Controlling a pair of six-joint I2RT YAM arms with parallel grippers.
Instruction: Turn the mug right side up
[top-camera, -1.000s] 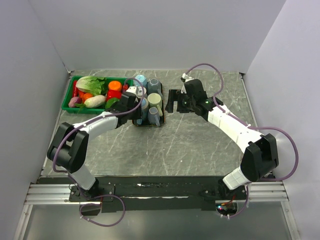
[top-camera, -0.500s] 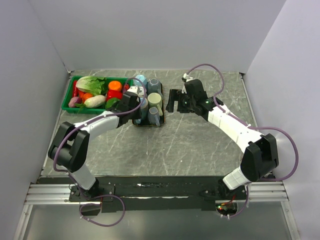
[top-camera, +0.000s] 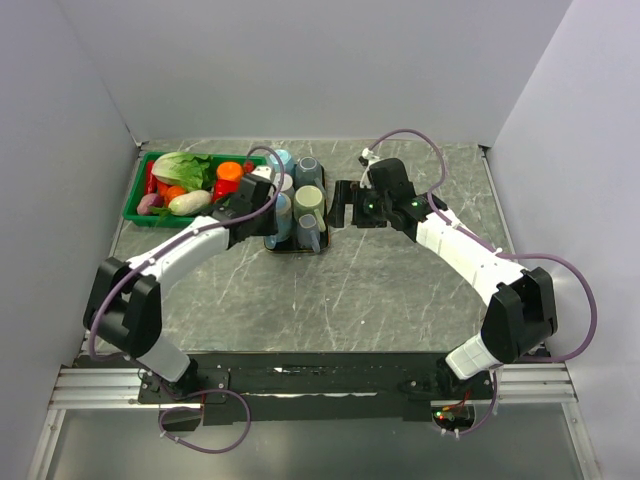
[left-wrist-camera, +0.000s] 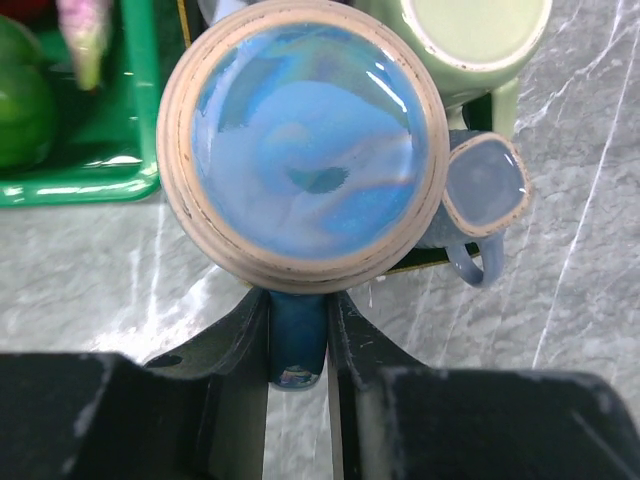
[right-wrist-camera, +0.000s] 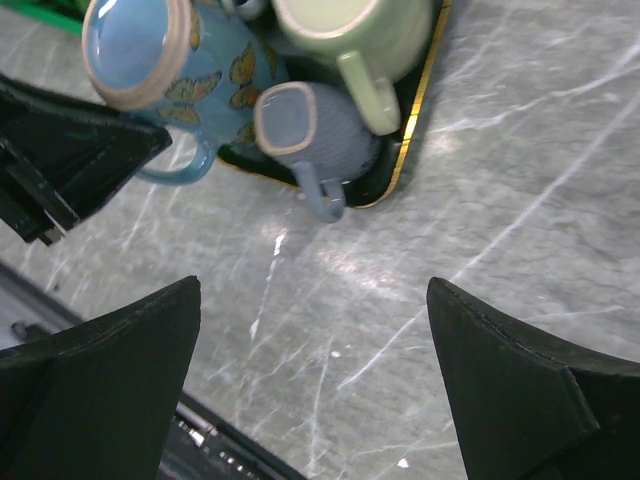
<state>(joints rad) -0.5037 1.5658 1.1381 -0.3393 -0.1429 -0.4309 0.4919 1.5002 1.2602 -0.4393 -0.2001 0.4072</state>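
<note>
A blue butterfly mug (left-wrist-camera: 300, 140) is upside down, its tan-rimmed base facing the left wrist camera. My left gripper (left-wrist-camera: 298, 310) is shut on its handle (left-wrist-camera: 297, 350) and holds it over the left edge of the black tray (top-camera: 296, 247). In the top view the mug (top-camera: 283, 212) sits just right of my left gripper (top-camera: 266, 198). In the right wrist view the mug (right-wrist-camera: 150, 60) is tilted. My right gripper (top-camera: 343, 203) is open and empty, just right of the tray; its jaws stand wide over bare table (right-wrist-camera: 312, 300).
The tray also holds a pale green mug (top-camera: 309, 203), a small grey-blue mug (top-camera: 308, 235) and more mugs behind (top-camera: 307, 172). A green basket (top-camera: 135, 195) of vegetables stands left of the tray. Walls enclose the table on three sides.
My left arm has stretched out and pulled the blue mug slightly up and left. My right gripper has barely moved.
</note>
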